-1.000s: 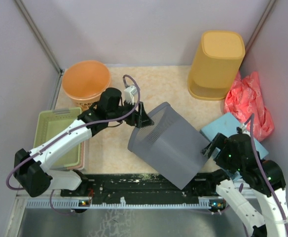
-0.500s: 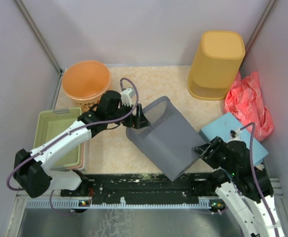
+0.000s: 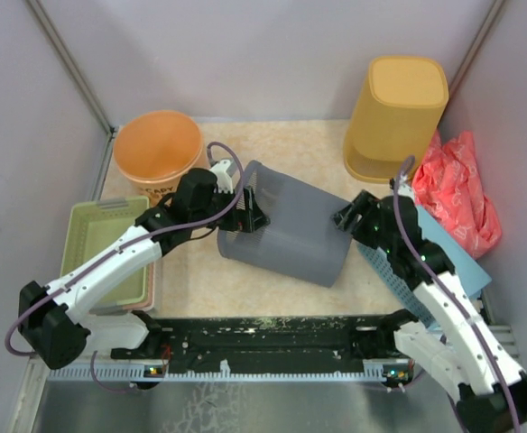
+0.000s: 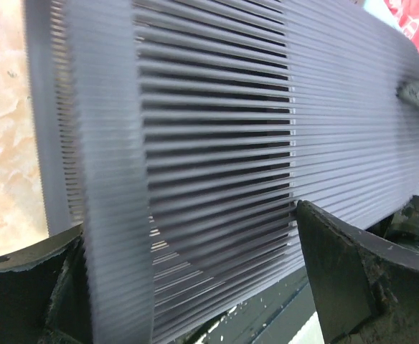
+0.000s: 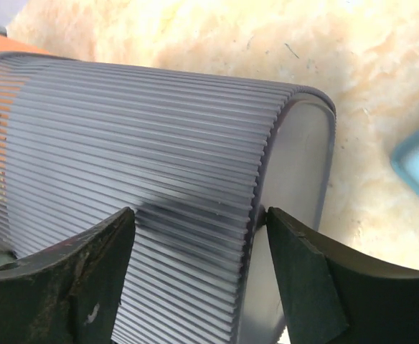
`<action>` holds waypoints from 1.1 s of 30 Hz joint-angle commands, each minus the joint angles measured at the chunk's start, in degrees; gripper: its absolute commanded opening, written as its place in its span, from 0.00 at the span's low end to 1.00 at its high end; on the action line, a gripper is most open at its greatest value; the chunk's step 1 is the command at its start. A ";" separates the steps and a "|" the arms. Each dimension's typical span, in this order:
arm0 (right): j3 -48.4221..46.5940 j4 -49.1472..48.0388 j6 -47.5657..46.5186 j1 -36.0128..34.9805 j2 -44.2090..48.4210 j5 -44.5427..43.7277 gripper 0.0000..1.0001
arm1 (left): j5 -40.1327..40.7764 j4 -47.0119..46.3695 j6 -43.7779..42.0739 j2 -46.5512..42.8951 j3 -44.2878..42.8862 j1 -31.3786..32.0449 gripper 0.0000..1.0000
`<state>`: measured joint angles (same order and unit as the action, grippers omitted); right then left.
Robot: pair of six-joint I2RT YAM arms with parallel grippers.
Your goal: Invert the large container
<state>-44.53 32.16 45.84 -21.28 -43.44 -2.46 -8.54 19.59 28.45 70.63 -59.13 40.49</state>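
The left hand (image 3: 250, 209) is open around the rim of the large grey container (image 3: 291, 234), which lies tipped on the counter (image 3: 200, 271). The right hand (image 3: 346, 216), fingers spread, straddles its base corner. Bare counter lies nearer, left of it.

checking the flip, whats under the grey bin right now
The grey bin lies on its side on the beige table, between the left claw and right claw. The spot beneath it is covered.

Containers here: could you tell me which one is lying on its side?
The grey slatted container, between both grippers. The yellow container stands upside down; the orange bowl sits upright.
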 commanded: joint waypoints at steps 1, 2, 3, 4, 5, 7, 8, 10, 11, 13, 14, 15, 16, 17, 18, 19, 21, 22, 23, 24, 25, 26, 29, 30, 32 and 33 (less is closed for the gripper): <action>-7.44 -4.86 -7.57 1.35 -5.61 6.59 0.77 | 3.60 9.00 -1.66 -0.68 -1.01 0.99 0.99; -8.25 -3.77 -8.79 1.94 -5.67 6.79 0.80 | 4.48 10.39 -2.16 -0.68 -2.28 1.02 0.99; -8.99 -2.56 -9.77 2.78 -5.34 6.89 0.83 | 6.18 11.62 -2.64 -0.72 -3.57 1.00 0.99; -9.25 -1.52 -10.75 3.72 -4.53 6.96 0.85 | 7.54 12.59 -3.30 -0.82 -4.71 0.99 0.99; -9.15 -1.00 -11.65 4.80 -3.40 7.56 0.89 | 8.64 13.19 -3.87 -0.96 -5.96 0.99 0.99; -7.32 -2.66 -12.90 8.76 -0.88 14.64 0.95 | 10.22 13.58 -5.26 -1.40 -6.79 0.99 0.99; -5.60 -4.85 -12.01 12.12 0.33 21.61 0.96 | 10.69 13.29 -5.84 -1.67 -6.86 0.99 0.99; -1.77 -10.18 -7.30 17.79 0.81 34.79 0.94 | 12.25 13.13 -6.26 -1.98 -7.02 0.95 0.99; -0.10 -11.74 -4.89 20.26 0.75 37.68 0.93 | 13.19 13.35 -6.32 -1.99 -7.35 0.91 0.99; 2.63 -13.58 -3.05 21.50 1.23 39.45 0.90 | 15.39 14.71 -5.30 -2.02 -8.34 0.93 0.99; 4.10 -14.36 -2.44 21.54 1.74 39.35 0.88 | 16.33 15.19 -4.73 -2.37 -8.52 0.91 0.99; 5.20 -15.17 -1.69 21.55 2.29 39.58 0.86 | 17.10 15.13 -4.03 -3.15 -8.30 0.91 0.99; 6.00 -15.45 -0.99 21.56 3.06 39.32 0.85 | 17.78 14.72 -3.47 -3.94 -7.83 0.91 0.99; 6.76 -15.86 -0.18 21.53 4.06 38.92 0.82 | 18.37 14.28 -2.92 -4.74 -7.24 0.84 0.99; 7.50 -16.17 0.58 21.54 5.10 38.39 0.80 | 18.95 14.03 -2.24 -5.39 -6.89 0.82 0.99; 8.06 -16.11 1.02 21.54 5.74 37.86 0.79 | 19.48 13.94 -1.56 -5.87 -6.52 0.74 0.99; 9.34 -16.26 1.55 21.54 6.26 38.02 0.74 | 17.46 12.29 -0.61 -6.97 -5.21 0.09 0.98; 10.08 -16.59 1.84 21.56 6.19 38.31 0.71 | 16.45 10.67 -0.67 -7.55 -4.26 -0.16 0.95; 10.94 -17.21 2.23 21.59 6.15 38.81 0.65 | 15.58 9.58 -0.51 -8.01 -3.41 -0.44 0.91; 11.62 -18.43 3.02 21.55 6.04 39.57 0.57 | 15.15 8.74 -0.51 -8.28 -2.79 -0.68 0.86; 12.21 -19.48 3.84 21.54 6.13 40.11 0.50 | 15.12 8.56 -0.25 -8.27 -2.59 -0.82 0.82; 12.38 -20.26 4.34 21.57 6.34 40.38 0.43 | 15.31 8.65 -0.24 -8.05 -2.61 -0.97 0.77; 11.39 -20.00 4.64 21.55 6.99 40.01 0.26 | 15.83 9.40 -0.23 -7.25 -2.55 -1.48 0.61; 10.57 -19.08 4.06 21.55 6.98 39.73 0.22 | 15.76 9.34 -0.30 -7.00 -2.33 -1.61 0.54; 9.15 -17.63 3.30 21.60 6.77 39.75 0.12 | 15.31 9.09 -0.32 -6.47 -1.99 -1.88 0.37; 8.44 -17.17 3.18 21.55 6.74 40.37 0.08 | 14.91 8.83 -0.20 -6.28 -1.84 -1.90 0.32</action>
<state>-31.86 16.93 49.17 0.34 -37.21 35.07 8.08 30.17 27.53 63.46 -61.95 38.52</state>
